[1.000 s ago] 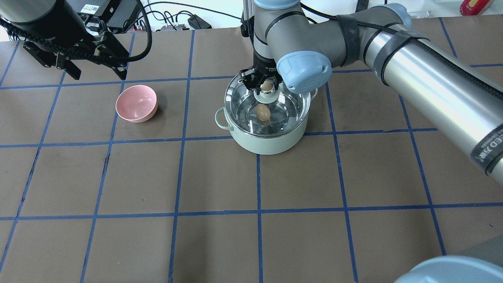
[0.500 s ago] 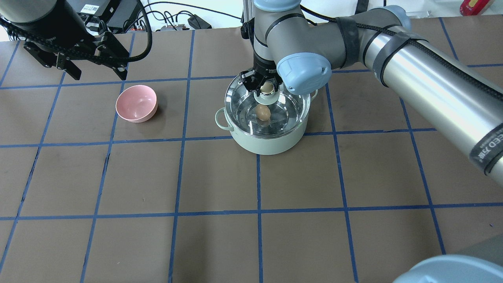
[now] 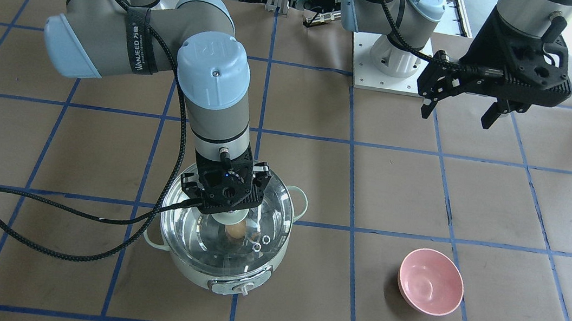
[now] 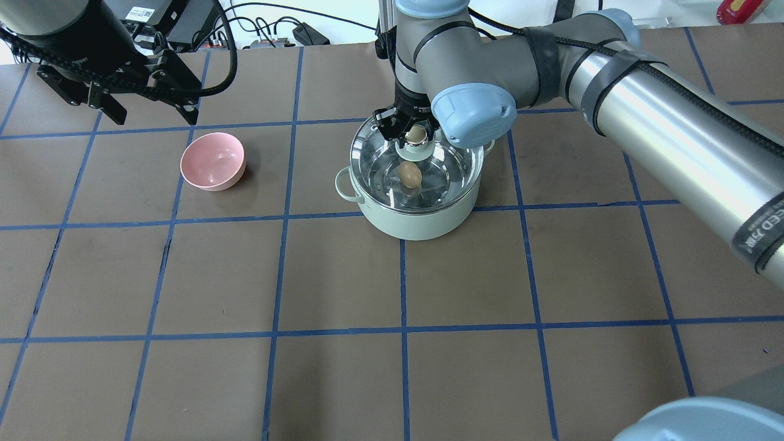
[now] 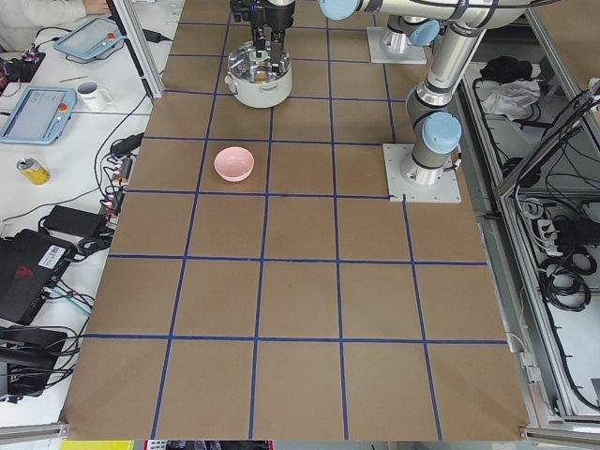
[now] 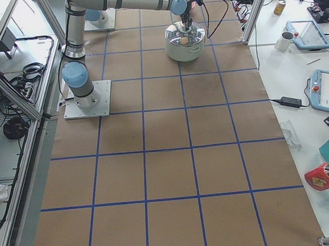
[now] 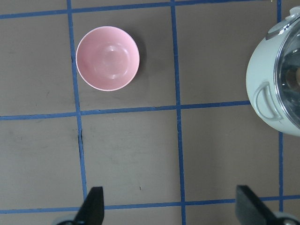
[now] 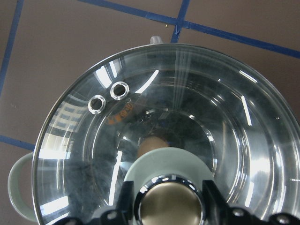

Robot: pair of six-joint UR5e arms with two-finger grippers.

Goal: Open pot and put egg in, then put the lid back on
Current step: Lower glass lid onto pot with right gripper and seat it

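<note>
The mint-green pot [image 4: 422,223] stands at the table's middle back and also shows in the front view [image 3: 228,279]. The tan egg [image 4: 410,175] lies on its steel bottom and shows through the glass in the right wrist view [image 8: 151,143]. The clear glass lid [image 3: 273,219] sits level at the pot's rim. My right gripper [image 4: 415,135] is shut on the lid's tan-topped knob [image 8: 168,206]. My left gripper [image 4: 155,116] is open and empty, raised behind the pink bowl.
A pink bowl [image 4: 212,161] stands empty left of the pot and shows in the left wrist view [image 7: 108,58]. The right arm's black cable [image 3: 67,210] loops over the table beside the pot. Blue tape lines grid the brown table.
My right gripper has stayed still with the lid, keeping it at the pot's rim. The egg, the bowl and the left arm have not moved.
</note>
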